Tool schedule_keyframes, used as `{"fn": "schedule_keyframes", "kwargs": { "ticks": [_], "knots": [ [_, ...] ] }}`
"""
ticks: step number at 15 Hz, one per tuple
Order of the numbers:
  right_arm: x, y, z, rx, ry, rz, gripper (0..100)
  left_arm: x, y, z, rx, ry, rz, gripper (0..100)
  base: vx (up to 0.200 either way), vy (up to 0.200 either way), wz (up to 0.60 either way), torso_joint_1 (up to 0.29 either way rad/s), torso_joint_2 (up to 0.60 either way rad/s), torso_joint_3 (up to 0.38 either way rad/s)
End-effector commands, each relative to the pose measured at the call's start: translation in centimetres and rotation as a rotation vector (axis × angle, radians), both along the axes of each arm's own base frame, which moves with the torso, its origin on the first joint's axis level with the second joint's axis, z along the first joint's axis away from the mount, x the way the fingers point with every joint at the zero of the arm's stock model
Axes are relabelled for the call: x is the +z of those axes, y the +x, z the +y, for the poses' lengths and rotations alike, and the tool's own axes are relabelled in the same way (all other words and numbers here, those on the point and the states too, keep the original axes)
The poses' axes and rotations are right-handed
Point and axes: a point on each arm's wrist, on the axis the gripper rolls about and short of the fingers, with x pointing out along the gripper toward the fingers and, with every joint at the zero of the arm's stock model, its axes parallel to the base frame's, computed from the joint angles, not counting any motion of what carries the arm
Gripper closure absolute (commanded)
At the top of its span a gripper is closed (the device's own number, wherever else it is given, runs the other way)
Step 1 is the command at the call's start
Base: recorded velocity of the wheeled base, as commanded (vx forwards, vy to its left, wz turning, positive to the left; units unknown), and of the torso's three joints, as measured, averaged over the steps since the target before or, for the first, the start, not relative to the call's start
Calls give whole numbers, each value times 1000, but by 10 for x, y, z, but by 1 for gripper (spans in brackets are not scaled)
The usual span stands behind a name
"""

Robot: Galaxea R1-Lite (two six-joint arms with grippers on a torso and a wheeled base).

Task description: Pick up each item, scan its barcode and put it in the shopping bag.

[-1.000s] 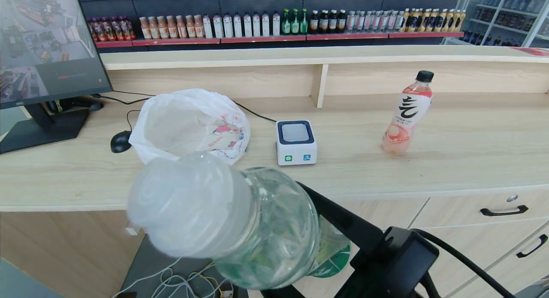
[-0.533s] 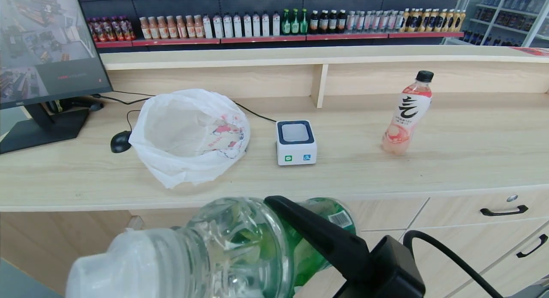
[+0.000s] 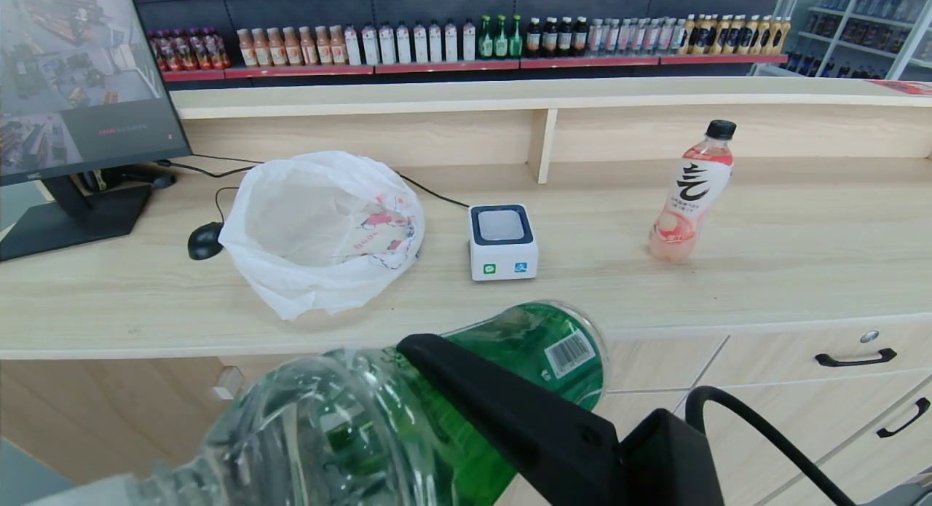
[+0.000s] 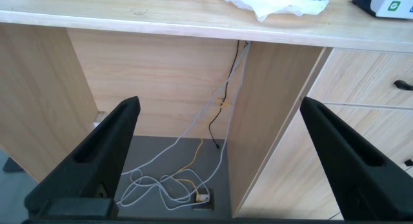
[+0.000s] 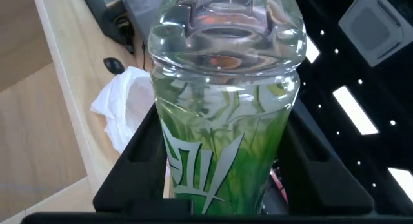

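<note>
Green bottle lies almost flat in the right pincer, clenched round its middle, off the desk's near edge — barcode end points to two o'clock, scanner at eleven from it.

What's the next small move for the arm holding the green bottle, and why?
Probably carry the green bottle forward over the scanner and roll it so the barcode faces its window. The right gripper holds it, and the barcode faces up toward the head camera.
</note>
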Motion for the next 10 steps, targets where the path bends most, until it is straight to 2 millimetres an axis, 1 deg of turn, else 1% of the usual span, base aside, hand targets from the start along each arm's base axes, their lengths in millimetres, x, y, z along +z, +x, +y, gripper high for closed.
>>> {"fn": "schedule_keyframes", "kwargs": {
  "ticks": [1,4,6,10],
  "knots": [
    [1,-2,1,11,-8,-23,100,0,0,0,1,0,0,0,0,0,0,0,0,0],
    [-2,-4,2,0,-43,-58,100,0,0,0,1,0,0,0,0,0,0,0,0,0],
    [-13,-4,5,0,-87,-59,100,0,0,0,1,0,0,0,0,0,0,0,0,0],
    [-11,-4,4,-17,-105,-97,100,0,0,0,1,0,0,0,0,0,0,0,0,0]
  ]
}}
